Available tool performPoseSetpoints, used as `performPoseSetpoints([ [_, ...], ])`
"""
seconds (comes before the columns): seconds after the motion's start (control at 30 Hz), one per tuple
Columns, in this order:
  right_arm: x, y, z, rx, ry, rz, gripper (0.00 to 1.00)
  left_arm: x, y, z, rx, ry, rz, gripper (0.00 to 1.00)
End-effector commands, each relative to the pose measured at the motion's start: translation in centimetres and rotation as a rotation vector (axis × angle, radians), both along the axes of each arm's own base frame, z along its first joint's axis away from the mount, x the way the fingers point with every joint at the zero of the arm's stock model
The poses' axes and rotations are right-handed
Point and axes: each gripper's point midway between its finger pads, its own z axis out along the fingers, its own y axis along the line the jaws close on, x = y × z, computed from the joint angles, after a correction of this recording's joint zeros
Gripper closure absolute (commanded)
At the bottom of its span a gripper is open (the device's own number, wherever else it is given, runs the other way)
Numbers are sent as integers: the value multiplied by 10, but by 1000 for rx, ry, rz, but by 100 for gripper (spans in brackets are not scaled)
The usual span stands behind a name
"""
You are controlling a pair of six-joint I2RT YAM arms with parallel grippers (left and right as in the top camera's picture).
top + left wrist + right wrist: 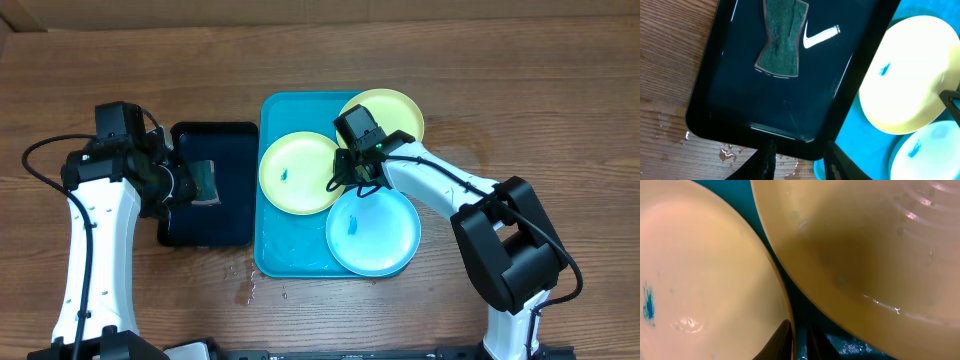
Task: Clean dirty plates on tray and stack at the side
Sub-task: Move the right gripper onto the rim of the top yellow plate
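Note:
The blue tray (272,250) holds three plates. A yellow-green plate (295,172) with a small blue smear lies at its left, a second yellow-green plate (395,112) at the back right, and a light blue plate (375,232) with a smear at the front right. My right gripper (350,170) is shut on the right rim of the left yellow-green plate (705,280). In the right wrist view one finger lies over the rim and the other outside it. My left gripper (799,162) hangs open over the left side of the black tray (740,100), holding nothing.
A dark green sponge (781,37) lies in the wet black tray (215,225), left of the blue tray. Water drops (727,152) sit on the wooden table by the black tray's front edge. The second yellow-green plate (865,245) sits close beside the right gripper.

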Motion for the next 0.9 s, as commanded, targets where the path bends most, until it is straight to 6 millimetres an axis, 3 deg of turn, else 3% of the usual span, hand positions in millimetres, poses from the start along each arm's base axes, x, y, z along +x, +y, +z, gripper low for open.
performPoseSetpoints([
  [0.0,14,5,26,32,-71,0,86,-2,-2,-3,-3,10,7,67],
  [0.2,14,6,28,37,-73,1,76,-3,-2,-3,-3,13,7,67],
  [0.53,15,6,44,55,-101,0,76,-2,-2,-3,-3,13,7,67],
  [0.87,8,1,34,28,-67,0,78,-2,-2,-3,-4,13,7,67],
])
